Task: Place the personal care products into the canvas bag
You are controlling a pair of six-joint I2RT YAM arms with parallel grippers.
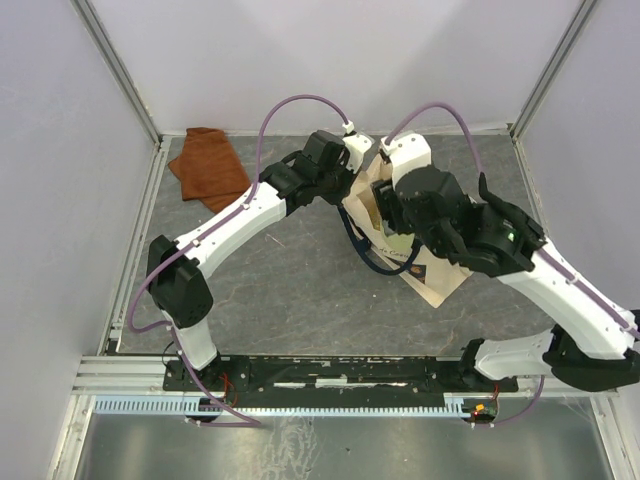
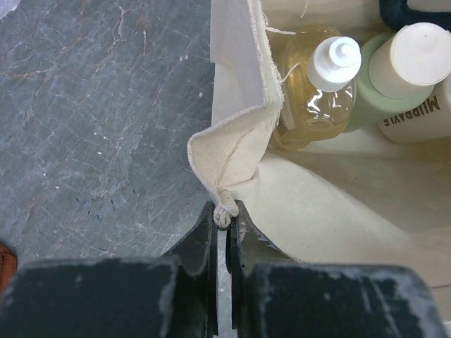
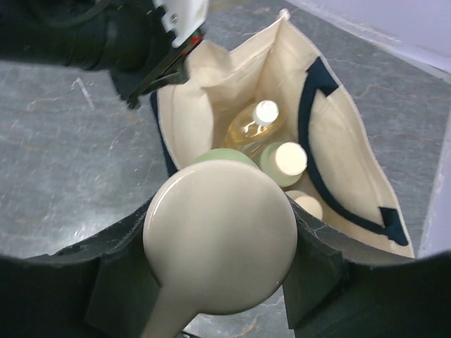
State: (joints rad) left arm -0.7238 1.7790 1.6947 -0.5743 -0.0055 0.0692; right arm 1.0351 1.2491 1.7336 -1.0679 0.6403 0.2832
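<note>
In the top view, your left arm [image 1: 240,220] and right arm [image 1: 560,285] are meeting over the canvas bag [image 1: 437,283], which is standing mid-table, well apart from the rust-brown cloth [image 1: 208,166] at the far left. In the left wrist view, the left gripper [image 2: 225,215] is clamping fully shut on a bunched corner of the bag's rim and holding the mouth open. The amber bottle [image 2: 310,98] and the pale green cream-capped bottle [image 2: 373,95] are already lying inside, touching each other. In the right wrist view, the right gripper [image 3: 218,271] is closing part-way around the spout-capped pale green bottle [image 3: 220,225] and holding it above the near end of the mouth. A cream-white bottle [image 3: 308,204] is showing beside the other two below. My judgement is that this is the last item. Lower it straight down on the near side, away from the navy handle [image 3: 313,127] draped inside. Do not release the rim pinch before the bottle is resting below the rim, then open the right fingers.
</note>
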